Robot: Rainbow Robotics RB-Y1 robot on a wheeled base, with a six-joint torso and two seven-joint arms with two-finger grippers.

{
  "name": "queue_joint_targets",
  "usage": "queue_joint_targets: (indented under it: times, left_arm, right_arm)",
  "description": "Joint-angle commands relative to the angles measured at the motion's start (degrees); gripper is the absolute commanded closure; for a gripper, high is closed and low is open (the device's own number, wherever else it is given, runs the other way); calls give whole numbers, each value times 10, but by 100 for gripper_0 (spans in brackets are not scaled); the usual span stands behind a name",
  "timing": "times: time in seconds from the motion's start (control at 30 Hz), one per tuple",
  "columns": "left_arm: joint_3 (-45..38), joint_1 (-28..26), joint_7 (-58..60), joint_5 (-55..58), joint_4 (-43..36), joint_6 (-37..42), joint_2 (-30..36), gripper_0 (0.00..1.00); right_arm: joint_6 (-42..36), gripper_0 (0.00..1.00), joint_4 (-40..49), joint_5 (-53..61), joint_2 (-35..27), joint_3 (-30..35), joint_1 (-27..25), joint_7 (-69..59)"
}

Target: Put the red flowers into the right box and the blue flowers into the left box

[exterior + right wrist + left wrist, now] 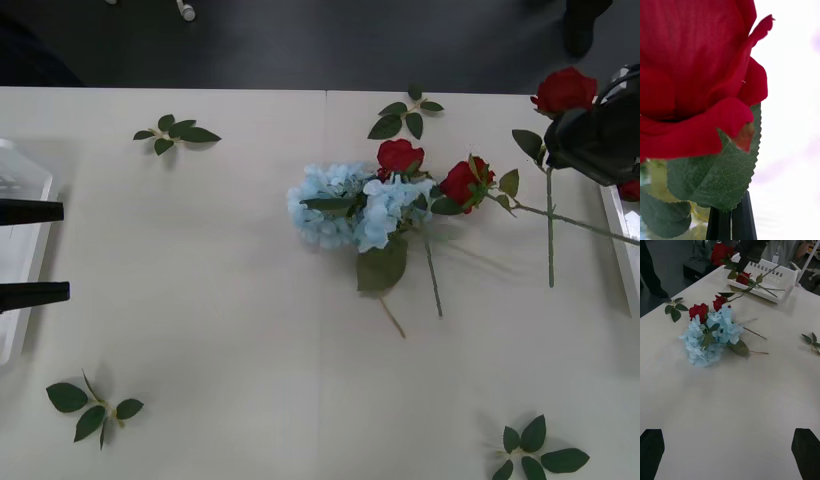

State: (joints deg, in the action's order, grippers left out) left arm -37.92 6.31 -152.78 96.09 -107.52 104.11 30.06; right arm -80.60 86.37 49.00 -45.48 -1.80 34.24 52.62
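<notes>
A red rose (565, 90) is held aloft in the right gripper (590, 140), its black fingers (732, 221) closed on the stem, at the table's (200, 300) right edge beside the right box (620, 235), where another rose (743, 278) is already laid. The left gripper (30, 252) is parked open over the left box (20, 180). At mid-table, blue flowers (345, 205) are clustered against two roses (400, 155).
</notes>
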Motion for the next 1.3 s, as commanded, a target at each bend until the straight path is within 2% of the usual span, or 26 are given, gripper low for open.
queue_joint_targets:
  times: [0.03, 0.4, 0.73, 1.13, 1.3]
  left_arm:
    - [-2, 8, -22, 1, -5, -6, 10, 0]
    - [-2, 8, -22, 1, -5, -6, 10, 0]
    - [-2, 8, -22, 1, -5, -6, 10, 0]
    - [-2, 8, -22, 1, -5, -6, 10, 0]
    - [-2, 8, -22, 1, -5, -6, 10, 0]
  right_arm:
    - [-19, 100, 28, 22, -34, 20, 8, 27]
    - [-52, 100, 48, 43, -54, 58, 8, 31]
    - [-80, 100, 65, 64, -75, 62, 8, 31]
    - [-175, 100, 129, 129, -117, 86, 21, 21]
    - [-183, 100, 135, 134, -123, 87, 20, 21]
